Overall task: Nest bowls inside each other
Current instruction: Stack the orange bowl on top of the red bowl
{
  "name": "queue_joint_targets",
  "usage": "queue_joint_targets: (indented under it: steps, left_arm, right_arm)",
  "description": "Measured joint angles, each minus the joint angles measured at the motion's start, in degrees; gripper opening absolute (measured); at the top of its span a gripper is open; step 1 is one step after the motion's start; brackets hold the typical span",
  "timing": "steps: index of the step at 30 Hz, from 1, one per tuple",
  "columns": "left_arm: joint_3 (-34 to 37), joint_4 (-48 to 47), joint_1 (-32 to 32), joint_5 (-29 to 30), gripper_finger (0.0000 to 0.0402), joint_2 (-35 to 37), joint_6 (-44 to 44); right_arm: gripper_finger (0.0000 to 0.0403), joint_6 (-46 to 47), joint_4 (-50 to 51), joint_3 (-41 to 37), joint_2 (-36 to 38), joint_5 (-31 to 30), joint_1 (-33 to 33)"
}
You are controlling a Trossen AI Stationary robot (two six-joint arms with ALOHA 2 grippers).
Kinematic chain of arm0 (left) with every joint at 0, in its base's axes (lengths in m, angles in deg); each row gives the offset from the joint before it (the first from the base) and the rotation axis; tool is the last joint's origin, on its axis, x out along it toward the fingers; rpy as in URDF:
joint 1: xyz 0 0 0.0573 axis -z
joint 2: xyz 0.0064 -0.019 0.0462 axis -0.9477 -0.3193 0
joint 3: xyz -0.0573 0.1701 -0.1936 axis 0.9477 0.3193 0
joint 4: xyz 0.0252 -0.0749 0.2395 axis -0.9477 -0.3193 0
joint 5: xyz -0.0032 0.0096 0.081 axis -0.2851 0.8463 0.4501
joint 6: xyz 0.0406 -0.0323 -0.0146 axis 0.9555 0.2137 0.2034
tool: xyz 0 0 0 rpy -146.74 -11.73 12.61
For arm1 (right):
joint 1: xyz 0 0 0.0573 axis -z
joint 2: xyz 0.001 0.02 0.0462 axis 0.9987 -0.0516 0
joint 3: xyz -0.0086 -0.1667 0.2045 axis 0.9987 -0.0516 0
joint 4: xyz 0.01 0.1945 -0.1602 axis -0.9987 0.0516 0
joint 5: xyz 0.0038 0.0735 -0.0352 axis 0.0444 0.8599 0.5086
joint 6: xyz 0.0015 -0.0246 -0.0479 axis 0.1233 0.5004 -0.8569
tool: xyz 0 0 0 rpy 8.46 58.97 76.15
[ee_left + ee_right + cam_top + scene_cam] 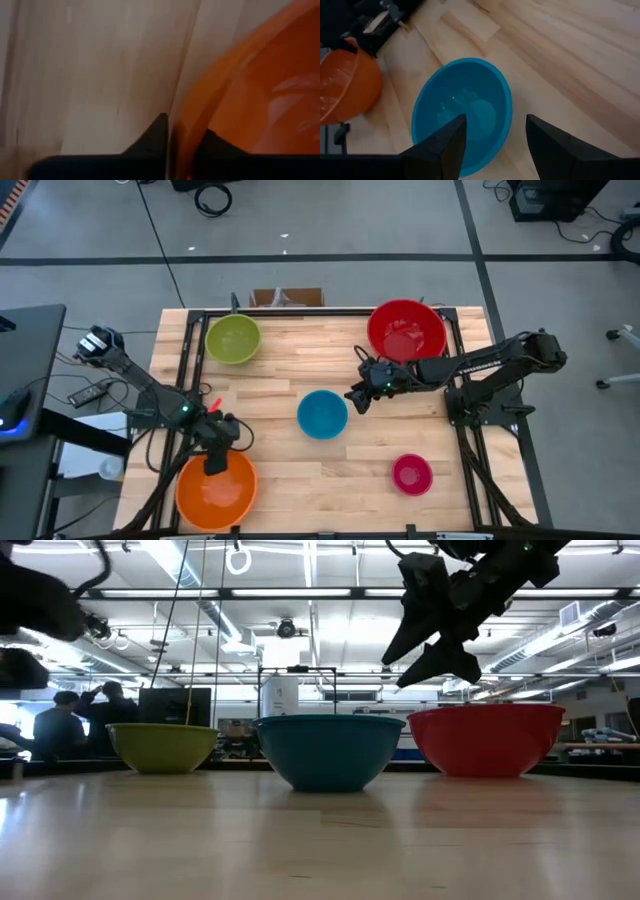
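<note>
The left gripper (216, 463) is at the rim of the orange bowl (215, 490) in the near left corner of the worktop (290, 370); its 2 fingers (155, 137) seem to pinch the rim, 1 on each side. The right gripper (357, 398) hovers just beside the blue bowl (322, 414) at the middle, fingers wide apart and empty.

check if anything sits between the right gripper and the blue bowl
Nothing visible does. The right gripper hangs open, above and just beside the blue bowl, with only bare table around it.
</note>
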Motion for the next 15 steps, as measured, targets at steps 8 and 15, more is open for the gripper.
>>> queue_joint_targets:
  steps: [8,15]
  left_arm:
    - [-5.0,-5.5,-8.9,0.9,0.001,1.7,0.8]
    - [-9.0,-12.0,-17.9,4.5,0.0009,2.0,1.5]
  right_arm:
    - [0.0208,-6.5,1.8,5.4,0.0,-1.8,1.6]
    - [0.0208,-10.5,1.8,7.3,0.0,-2.9,4.9]
